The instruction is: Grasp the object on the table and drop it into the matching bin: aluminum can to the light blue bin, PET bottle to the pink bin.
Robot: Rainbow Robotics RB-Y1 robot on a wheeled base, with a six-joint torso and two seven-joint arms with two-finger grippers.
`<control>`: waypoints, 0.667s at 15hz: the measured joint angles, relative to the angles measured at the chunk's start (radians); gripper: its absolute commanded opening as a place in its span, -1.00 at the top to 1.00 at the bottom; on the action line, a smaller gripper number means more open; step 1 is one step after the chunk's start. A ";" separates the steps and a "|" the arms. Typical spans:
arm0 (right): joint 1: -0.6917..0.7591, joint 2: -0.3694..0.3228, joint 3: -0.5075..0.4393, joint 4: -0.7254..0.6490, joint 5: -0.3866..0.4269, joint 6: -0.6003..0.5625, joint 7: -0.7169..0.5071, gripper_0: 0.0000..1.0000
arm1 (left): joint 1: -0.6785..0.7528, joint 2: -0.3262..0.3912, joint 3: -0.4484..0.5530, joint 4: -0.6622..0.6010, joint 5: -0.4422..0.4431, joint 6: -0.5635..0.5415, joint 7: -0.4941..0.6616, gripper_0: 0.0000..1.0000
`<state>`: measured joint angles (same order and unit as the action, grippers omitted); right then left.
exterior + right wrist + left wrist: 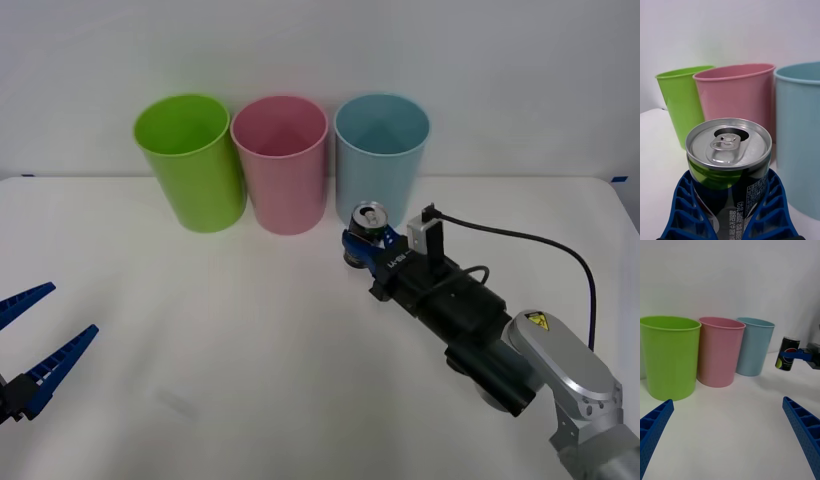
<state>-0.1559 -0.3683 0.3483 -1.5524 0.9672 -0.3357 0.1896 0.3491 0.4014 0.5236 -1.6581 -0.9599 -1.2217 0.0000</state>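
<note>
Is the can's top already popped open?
Open. The can, held in the right gripper, has a dark hole in its lid beside the pull tab.

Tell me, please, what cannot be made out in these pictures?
- Base of the aluminum can: right wrist view, hidden by the right claw and cut by the edge.
- Light blue bin: right wrist view, cut by the edge.
- Left claw: front view, cut by the edge.
- Can label text: front view, too small.

Small dark aluminum can [368, 232] with silver pull-tab top, upright, clamped in the right claw [362, 244], just before the tall light blue plastic bin [380, 160].
</note>
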 measured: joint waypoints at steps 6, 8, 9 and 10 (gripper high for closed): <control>0.076 -0.118 -0.079 -0.192 -0.036 -0.009 -0.143 1.00 | 0.000 0.000 0.000 0.000 0.000 0.000 0.000 -1.00; 0.079 -0.144 -0.107 -0.234 -0.036 -0.006 -0.193 1.00 | 0.000 0.000 0.000 0.000 0.000 0.000 0.000 -1.00; 0.076 -0.152 -0.122 -0.250 -0.036 -0.005 -0.206 1.00 | 0.000 0.000 0.000 0.000 0.000 0.000 0.000 -1.00; 0.067 -0.161 -0.135 -0.259 -0.036 -0.003 -0.209 1.00 | 0.000 0.000 0.000 0.000 0.000 0.000 0.000 -1.00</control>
<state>-0.0885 -0.5292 0.2130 -1.8117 0.9311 -0.3390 -0.0191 0.3491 0.4014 0.5236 -1.6581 -0.9599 -1.2217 0.0000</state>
